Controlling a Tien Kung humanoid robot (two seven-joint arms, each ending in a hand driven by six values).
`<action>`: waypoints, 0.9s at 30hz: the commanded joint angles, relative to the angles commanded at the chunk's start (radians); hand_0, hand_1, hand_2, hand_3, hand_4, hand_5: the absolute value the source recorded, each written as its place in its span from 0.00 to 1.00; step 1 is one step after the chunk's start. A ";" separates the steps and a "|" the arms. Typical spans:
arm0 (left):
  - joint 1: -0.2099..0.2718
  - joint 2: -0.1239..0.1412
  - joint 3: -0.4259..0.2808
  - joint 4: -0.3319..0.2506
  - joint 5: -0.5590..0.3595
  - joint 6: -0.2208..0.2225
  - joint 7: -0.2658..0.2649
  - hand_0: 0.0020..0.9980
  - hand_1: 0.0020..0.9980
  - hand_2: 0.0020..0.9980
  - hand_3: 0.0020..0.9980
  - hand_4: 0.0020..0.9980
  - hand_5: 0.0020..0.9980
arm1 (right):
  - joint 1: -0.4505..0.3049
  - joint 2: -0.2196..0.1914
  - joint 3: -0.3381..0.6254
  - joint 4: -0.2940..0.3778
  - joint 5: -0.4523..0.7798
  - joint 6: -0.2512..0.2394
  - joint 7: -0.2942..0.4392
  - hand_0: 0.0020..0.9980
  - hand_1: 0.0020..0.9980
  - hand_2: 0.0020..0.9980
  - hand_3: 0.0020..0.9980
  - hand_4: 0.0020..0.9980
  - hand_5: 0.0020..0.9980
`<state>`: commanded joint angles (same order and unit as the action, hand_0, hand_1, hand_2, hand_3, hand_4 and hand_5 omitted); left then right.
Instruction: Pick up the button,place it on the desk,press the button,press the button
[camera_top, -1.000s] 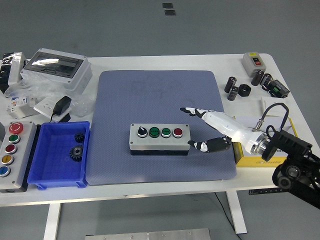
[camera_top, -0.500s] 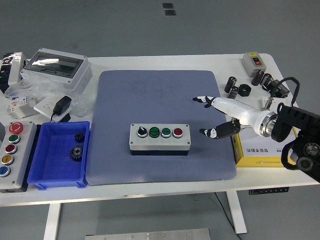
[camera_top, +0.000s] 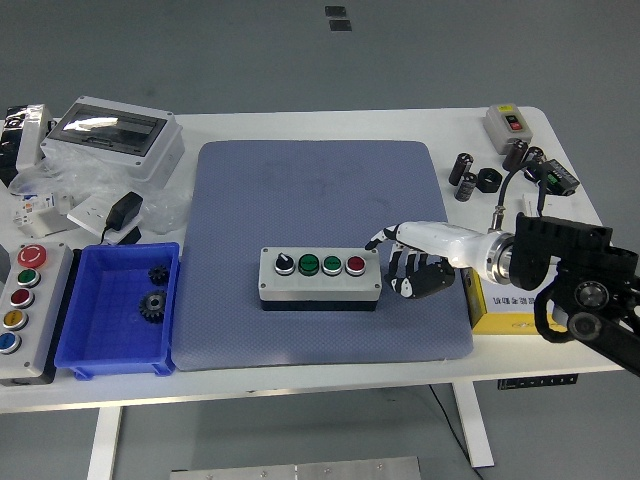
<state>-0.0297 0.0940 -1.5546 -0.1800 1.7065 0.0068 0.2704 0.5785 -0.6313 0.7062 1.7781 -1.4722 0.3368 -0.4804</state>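
The button box (camera_top: 320, 274), grey with a black knob, two green buttons and a red button (camera_top: 355, 265), lies flat in the middle of the blue-grey mat (camera_top: 320, 190). My right hand (camera_top: 403, 264) is just right of the box, low over the mat. Its forefinger (camera_top: 378, 239) points left at the box's upper right corner, close to the red button. The other fingers (camera_top: 412, 281) are curled under and hold nothing. I cannot tell if the fingertip touches the box. My left arm is out of view.
A blue bin (camera_top: 118, 306) with gears sits left of the mat, and a larger button panel (camera_top: 22, 309) at the left edge. A grey enclosure (camera_top: 112, 137) is back left. A yellow box (camera_top: 512, 305) lies under my right wrist. Black cylinders (camera_top: 467, 178) and a small switch box (camera_top: 508, 124) stand back right.
My right hand drew back to the right with its fingers spread, then swung left and down to the box's right end, curling its fingers with the forefinger out. The box has not moved.
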 joint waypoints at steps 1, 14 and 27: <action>0.000 0.000 0.000 0.000 0.000 0.000 0.000 0.61 0.60 0.54 0.59 0.55 0.19 | 0.001 0.003 -0.003 -0.001 0.001 -0.002 0.002 0.00 0.21 0.29 0.82 0.28 0.10; 0.001 0.000 0.002 0.000 -0.001 -0.001 -0.002 0.61 0.60 0.54 0.59 0.55 0.20 | 0.010 0.032 -0.032 -0.055 0.002 -0.025 0.017 0.00 0.18 0.26 0.82 0.25 0.06; 0.003 0.000 0.008 0.000 -0.009 0.000 -0.003 0.61 0.60 0.54 0.59 0.56 0.23 | 0.015 0.052 -0.098 -0.087 -0.025 -0.048 0.016 0.00 0.17 0.25 0.81 0.25 0.05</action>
<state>-0.0267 0.0940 -1.5468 -0.1800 1.6976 0.0071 0.2670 0.5935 -0.5795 0.6085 1.6913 -1.4970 0.2886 -0.4649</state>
